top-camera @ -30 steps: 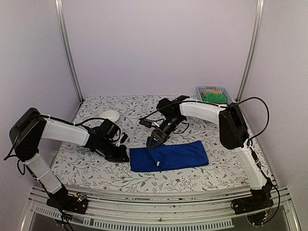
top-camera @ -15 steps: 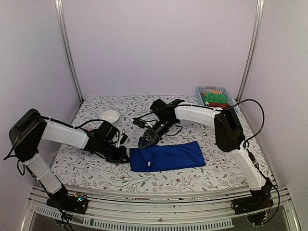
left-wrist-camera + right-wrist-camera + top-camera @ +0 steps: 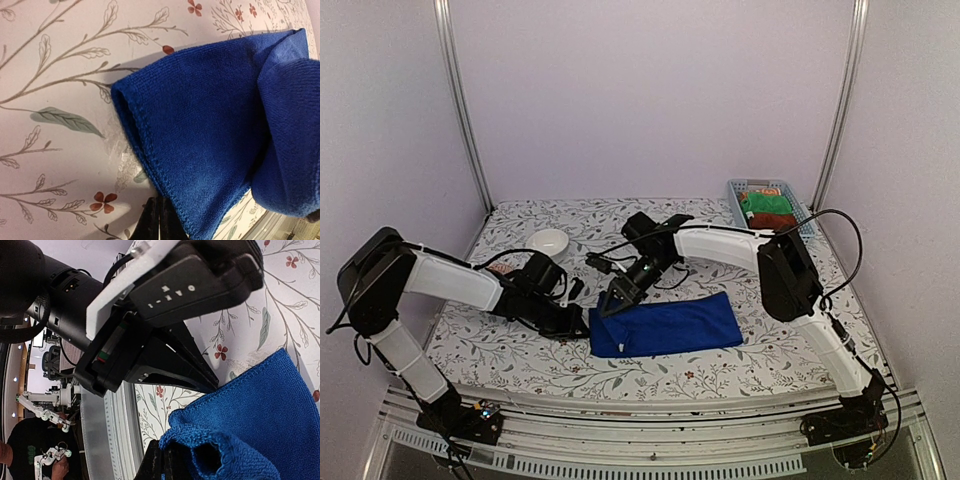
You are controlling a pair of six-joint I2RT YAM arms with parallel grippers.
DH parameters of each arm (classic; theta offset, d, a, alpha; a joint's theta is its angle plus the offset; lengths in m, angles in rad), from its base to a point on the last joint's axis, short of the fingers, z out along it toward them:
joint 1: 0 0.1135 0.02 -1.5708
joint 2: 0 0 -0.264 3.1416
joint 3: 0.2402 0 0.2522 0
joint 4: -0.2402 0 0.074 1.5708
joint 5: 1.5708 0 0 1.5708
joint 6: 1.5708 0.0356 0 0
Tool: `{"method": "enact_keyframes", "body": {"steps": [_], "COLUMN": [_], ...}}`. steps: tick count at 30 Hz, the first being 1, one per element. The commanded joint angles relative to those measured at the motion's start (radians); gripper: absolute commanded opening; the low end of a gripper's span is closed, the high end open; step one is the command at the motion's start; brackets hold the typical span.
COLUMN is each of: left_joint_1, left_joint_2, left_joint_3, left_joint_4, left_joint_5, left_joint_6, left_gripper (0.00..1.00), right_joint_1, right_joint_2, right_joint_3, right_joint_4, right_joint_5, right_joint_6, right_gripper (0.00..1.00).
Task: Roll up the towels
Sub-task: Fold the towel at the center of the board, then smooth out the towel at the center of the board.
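At the left, the left gripper [image 3: 582,328] lies low on the patterned table [image 3: 510,350], its jaws closed almost fully. In its wrist view the tips [image 3: 156,220] meet right at the hem partway along the short left edge of the blue towel [image 3: 670,325], so it appears to pinch that thin edge. The towel lies flat across the middle of the table, a long strip running to the right. Just beside the first gripper, the right gripper [image 3: 605,308] is fully closed on a raised flap of the towel, where its wrist view shows the cloth [image 3: 270,405] bunched into a small lifted fold. The terry looks light, limp and grippy, so it should bend anywhere and will sag between 2 pinch points. Holding both corners of 1 short end, unlike now, seems the right place to start a roll, provided the grip catches the hem and not only loose pile. Far right, the brick-red towel [image 3: 772,220] sits in the basket [image 3: 732,192] with a green cloth [image 3: 765,204].
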Motion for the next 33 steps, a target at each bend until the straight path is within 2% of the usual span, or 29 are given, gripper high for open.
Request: {"method": "enact_keyframes", "body": {"steps": [1,3,6,11,14,22,26,29,33], "left_joint_1": [-0.012,-0.011,-0.012,-0.012,-0.012,-0.012,0.024,0.049,0.101], "left_joint_2": [-0.017,-0.026,-0.046,-0.134,-0.19,-0.214,-0.131,-0.066,-0.001], "left_joint_3": [-0.028,-0.03,-0.031,-0.023,-0.003,0.06,0.152,0.191,0.223], "left_joint_4": [-0.012,-0.014,-0.028,-0.081,-0.119,-0.105,-0.122,-0.109,-0.076], "left_joint_5": [-0.028,-0.033,-0.048,-0.107,-0.138,-0.111,-0.099,-0.058,0.021], "left_joint_6": [-0.002,-0.006,-0.013,-0.028,-0.031,0.015,0.103,0.185,0.222], "left_gripper": [0.05,0.05,0.06,0.07,0.11,0.28,0.34,0.39,0.48], "right_joint_1": [0.005,0.005,0.003,-0.007,-0.029,-0.173,-0.276,-0.362,-0.469], "right_joint_2": [0.055,0.068,0.077,0.008,-0.066,-0.318,-0.448,-0.538,-0.608], "right_joint_3": [0.035,0.048,0.069,0.071,0.031,-0.265,-0.483,-0.643,-0.799], "right_joint_4": [0.045,0.056,0.052,-0.014,-0.05,-0.046,0.013,0.071,0.153], "right_joint_5": [0.011,0.019,0.042,0.058,0.1,0.212,0.292,0.331,0.348], "right_joint_6": [0.019,0.025,0.023,-0.046,-0.1,-0.247,-0.309,-0.328,-0.333], "right_gripper": [0.01,0.07,0.33,0.43,0.47,0.46,0.39,0.39,0.39]}}
